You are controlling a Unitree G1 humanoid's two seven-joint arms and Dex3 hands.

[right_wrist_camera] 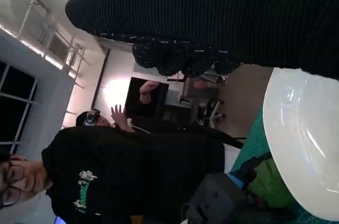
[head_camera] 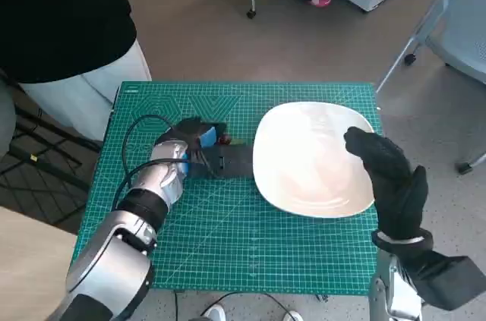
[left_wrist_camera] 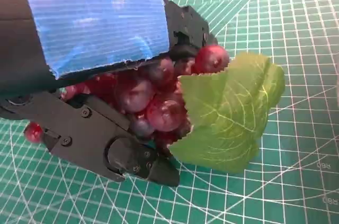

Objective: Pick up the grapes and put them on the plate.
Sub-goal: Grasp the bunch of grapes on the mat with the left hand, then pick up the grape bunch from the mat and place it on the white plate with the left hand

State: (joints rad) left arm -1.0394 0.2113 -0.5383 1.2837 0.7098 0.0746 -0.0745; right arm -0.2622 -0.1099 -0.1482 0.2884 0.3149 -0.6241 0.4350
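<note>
Left robot hand [left_wrist_camera: 100,102] was clamped on the grapes [left_wrist_camera: 153,102], its black fingers [left_wrist_camera: 122,155] wrapped under the dark red bunch while the blue-taped back covered it from above. A green leaf [left_wrist_camera: 228,113] stuck out of the grasp on the side away from the wrist. From the head camera the bunch sat low over the green cutting mat [head_camera: 228,237] on the bench, at about nine o'clock from the white plate [head_camera: 304,162] and just beside its rim; whether the fruit was off the mat could not be told.

To do this step well, my judgement is that the hold should stay firm but not crush the soft fruit, the bunch should rise enough to pass over the plate's raised rim, and then travel toward three o'clock before release near the plate's middle. One loose grape [left_wrist_camera: 33,131] showed at the edge of the grasp and could drop.

Right robot hand [head_camera: 391,177] hovered over the plate's three o'clock edge, holding nothing, its fingers seemingly loosely apart; it should keep clear of the landing spot.

As for writing, small numerals were printed along the mat's grid, too blurred to read surely. A person in the right wrist camera wore a dark top [right_wrist_camera: 116,176] with a pale printed mark, unreadable.
</note>
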